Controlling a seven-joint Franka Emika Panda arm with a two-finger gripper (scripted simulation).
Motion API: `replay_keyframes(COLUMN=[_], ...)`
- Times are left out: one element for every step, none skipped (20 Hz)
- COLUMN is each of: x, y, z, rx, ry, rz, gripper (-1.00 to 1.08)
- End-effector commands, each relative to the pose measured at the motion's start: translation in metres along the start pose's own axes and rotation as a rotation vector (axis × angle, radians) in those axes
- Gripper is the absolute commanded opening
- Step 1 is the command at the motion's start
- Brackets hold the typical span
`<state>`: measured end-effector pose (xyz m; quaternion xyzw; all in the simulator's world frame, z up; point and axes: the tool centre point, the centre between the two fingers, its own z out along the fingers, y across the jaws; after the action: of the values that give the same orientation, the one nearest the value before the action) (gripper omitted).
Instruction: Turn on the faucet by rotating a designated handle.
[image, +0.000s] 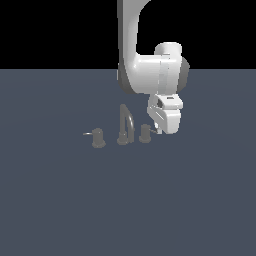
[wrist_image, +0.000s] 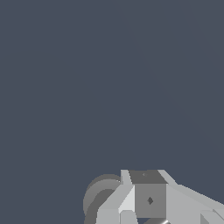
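Faucet (image: 123, 129): a small dull-grey metal set of three pieces standing in a row on the flat slate-blue bench (image: 128, 200), seen in the exterior view somewhat above the middle of that surface. The middle piece is a tall arched spout (image: 127, 121) that rises from a round base and curves over towards the exterior view's right. On the exterior view's left, set a little apart, stands a rounder grey stub (image: 98, 138) with a thin lever pointing left. On the exterior view's right, just beside the spout, stands the handle (image: 145, 133): a short grey cylinder, much lower than the spout, with a thin pale lever sticking out to the right. All three pieces stand upright and share the same matt grey finish.

White robot arm (image: 150, 70) descends from the upper edge of the exterior view and bends over the right end of the row. Its pincer (image: 159, 129) hangs just to the right of the handle, with the tip at the pale lever; whether it touches the lever cannot be told at this size, nor whether it is released or clenched.

Wrist view: mostly bare slate-blue bench. At one edge appear the pale grey blocks of the pincer (wrist_image: 148, 201), and partly behind them a round grey cylinder, probably the handle (wrist_image: 99, 192), lying close against the pincer body.
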<state>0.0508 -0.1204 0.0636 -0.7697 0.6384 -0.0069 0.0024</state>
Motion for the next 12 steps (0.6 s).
replay_keyframes(x=[-0.004, -0.007, -0.010, -0.013, -0.017, -0.020, -0.023, -0.027, -0.030, -0.033, -0.037, -0.040], y=[0.002, 0.004, 0.006, 0.008, 0.010, 0.012, 0.015, 0.017, 0.019, 0.021, 0.023, 0.026], z=[0.000, 0.000, 0.000, 0.000, 0.000, 0.000, -0.001, -0.001, -0.001, -0.001, -0.001, -0.001], rx=[-0.001, -0.002, -0.003, -0.004, -0.005, -0.006, -0.007, -0.008, -0.009, -0.010, -0.011, -0.012], ry=[-0.001, -0.002, -0.002, -0.003, -0.003, -0.004, -0.004, -0.005, -0.006, -0.006, -0.007, -0.007], rz=[-0.001, -0.002, -0.002, -0.002, -0.002, -0.003, -0.003, -0.003, -0.004, -0.004, -0.004, -0.005], gripper=[-1.00, -1.00, -1.00, -1.00, -1.00, -1.00, -1.00, -1.00, -1.00, -1.00, -1.00, -1.00])
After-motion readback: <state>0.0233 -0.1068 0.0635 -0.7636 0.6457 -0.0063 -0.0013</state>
